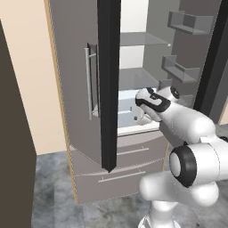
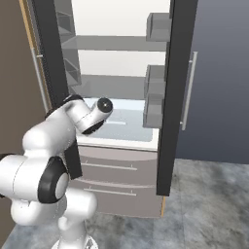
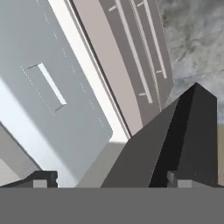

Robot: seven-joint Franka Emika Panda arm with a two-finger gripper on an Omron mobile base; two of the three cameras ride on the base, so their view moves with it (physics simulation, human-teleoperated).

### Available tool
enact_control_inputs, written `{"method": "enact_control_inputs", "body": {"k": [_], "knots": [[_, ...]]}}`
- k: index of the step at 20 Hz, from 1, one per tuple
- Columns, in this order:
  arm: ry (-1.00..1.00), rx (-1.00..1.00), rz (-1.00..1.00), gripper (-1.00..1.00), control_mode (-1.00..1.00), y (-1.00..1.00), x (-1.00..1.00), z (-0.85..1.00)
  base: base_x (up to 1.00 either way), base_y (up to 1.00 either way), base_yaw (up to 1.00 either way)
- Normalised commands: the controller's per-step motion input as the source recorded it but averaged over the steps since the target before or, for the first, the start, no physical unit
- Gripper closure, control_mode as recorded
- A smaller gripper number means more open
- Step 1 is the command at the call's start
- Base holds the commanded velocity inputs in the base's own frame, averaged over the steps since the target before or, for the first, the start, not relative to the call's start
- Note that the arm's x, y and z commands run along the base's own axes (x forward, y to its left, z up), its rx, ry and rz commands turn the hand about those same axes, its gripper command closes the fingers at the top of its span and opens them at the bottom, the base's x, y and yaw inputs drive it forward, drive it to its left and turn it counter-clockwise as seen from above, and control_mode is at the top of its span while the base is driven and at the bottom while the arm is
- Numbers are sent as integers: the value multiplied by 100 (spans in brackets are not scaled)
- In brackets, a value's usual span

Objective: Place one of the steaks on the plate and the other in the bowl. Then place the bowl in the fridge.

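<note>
I have the fridge point(image 2: 121, 97) standing with both doors swung wide so the arm can reach its white shelf; my gripper point(image 3: 111, 183) hangs empty, fingers spread, over that shelf's front edge; I can't see the bowl

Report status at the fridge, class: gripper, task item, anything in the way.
Gripper open, empty, over the lower shelf. Fridge doors open. Left door edge close beside the arm.
</note>
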Motion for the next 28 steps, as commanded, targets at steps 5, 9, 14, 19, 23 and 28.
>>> {"method": "enact_control_inputs", "body": {"k": [5,9,14,19,23,28], "knots": [[-2,10,9,-100,-100,0,84,0,0,0,0],[-10,15,19,-100,-100,1,58,0,0,0,0],[-21,2,22,-100,-100,11,13,0,0,0,0],[-1,-11,12,-100,-100,32,1,15,0,0,0],[0,-9,7,-100,-100,20,18,38,0,0,0],[0,-1,11,-100,-100,27,10,13,0,0,0]]}}
